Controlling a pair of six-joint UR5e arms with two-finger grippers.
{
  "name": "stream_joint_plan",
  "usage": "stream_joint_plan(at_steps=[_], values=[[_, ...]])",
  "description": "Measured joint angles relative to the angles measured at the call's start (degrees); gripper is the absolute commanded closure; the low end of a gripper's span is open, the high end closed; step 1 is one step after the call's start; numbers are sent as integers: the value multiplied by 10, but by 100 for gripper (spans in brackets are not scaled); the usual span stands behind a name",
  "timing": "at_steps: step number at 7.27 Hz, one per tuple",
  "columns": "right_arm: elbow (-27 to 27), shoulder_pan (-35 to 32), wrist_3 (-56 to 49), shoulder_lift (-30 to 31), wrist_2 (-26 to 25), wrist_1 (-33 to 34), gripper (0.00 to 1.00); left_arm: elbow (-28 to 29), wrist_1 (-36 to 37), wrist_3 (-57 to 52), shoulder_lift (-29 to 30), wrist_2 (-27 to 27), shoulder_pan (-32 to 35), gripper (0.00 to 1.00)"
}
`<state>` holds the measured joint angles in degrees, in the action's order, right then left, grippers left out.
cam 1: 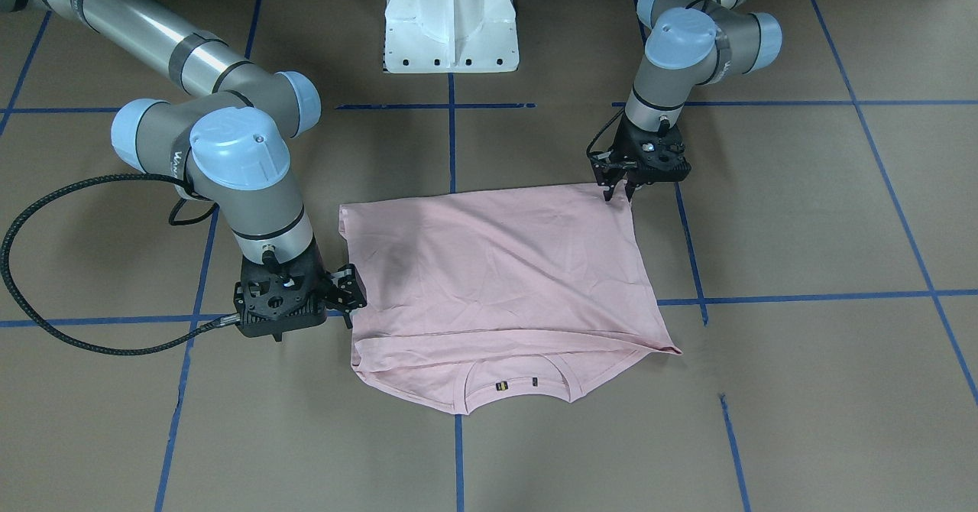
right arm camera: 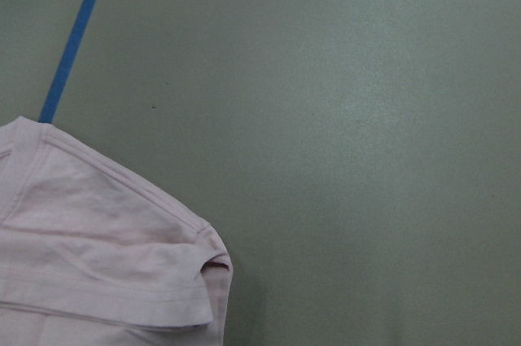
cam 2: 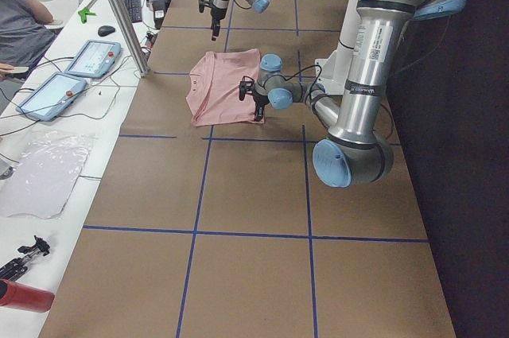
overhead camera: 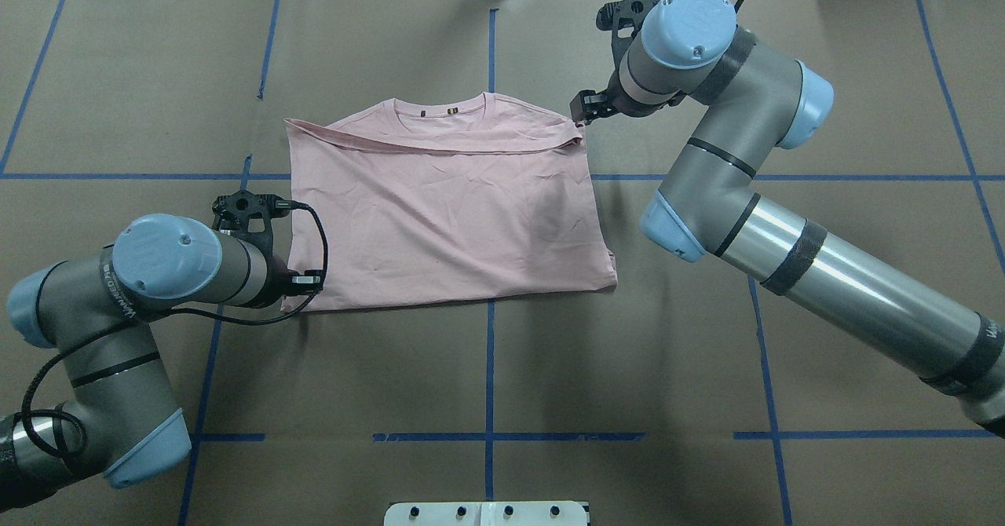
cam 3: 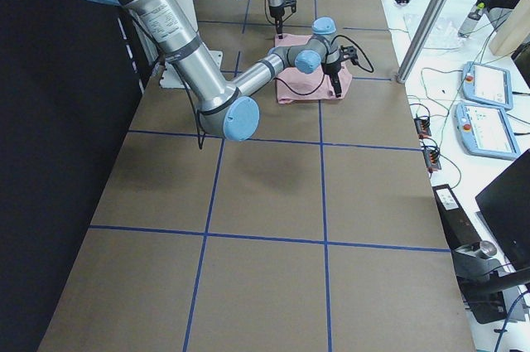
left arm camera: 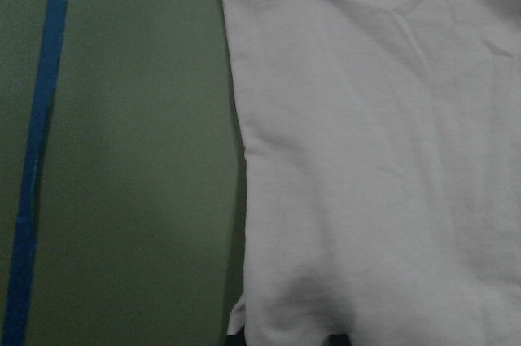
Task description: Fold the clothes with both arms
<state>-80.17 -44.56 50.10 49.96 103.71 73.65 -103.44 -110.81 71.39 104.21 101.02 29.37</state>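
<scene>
The pale pink T-shirt (cam 1: pixel 497 267) lies flat on the brown table, plain side up. Its collar (overhead camera: pixel 440 108) points away from the robot, and a hem edge is folded across just below the collar. My left gripper (cam 1: pixel 619 191) hangs over the shirt's near corner on my left (overhead camera: pixel 306 283), fingers slightly apart, holding nothing. My right gripper (cam 1: pixel 351 290) is open beside the shirt's far right edge (overhead camera: pixel 581 107). The left wrist view shows the flat shirt edge (left arm camera: pixel 383 159). The right wrist view shows a flat folded corner (right arm camera: pixel 98 264). The dog print is hidden.
The white pedestal base (cam 1: pixel 451 23) stands at the table's robot side. Blue tape lines (overhead camera: pixel 488 369) grid the brown table. Beyond the far edge are control tablets (cam 2: pixel 91 58), cables and an operator (cam 2: pixel 20 24).
</scene>
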Motion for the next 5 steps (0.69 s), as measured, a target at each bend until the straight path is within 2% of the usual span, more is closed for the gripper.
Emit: stream_joint_plan(at_steps=[3,5], values=[[0,0,0,0,-1,0,0,-8,1,-4,-4,1,-5,100],[0,0,0,0,-2,0,0,-17,2,-66,-20,0,4,100]])
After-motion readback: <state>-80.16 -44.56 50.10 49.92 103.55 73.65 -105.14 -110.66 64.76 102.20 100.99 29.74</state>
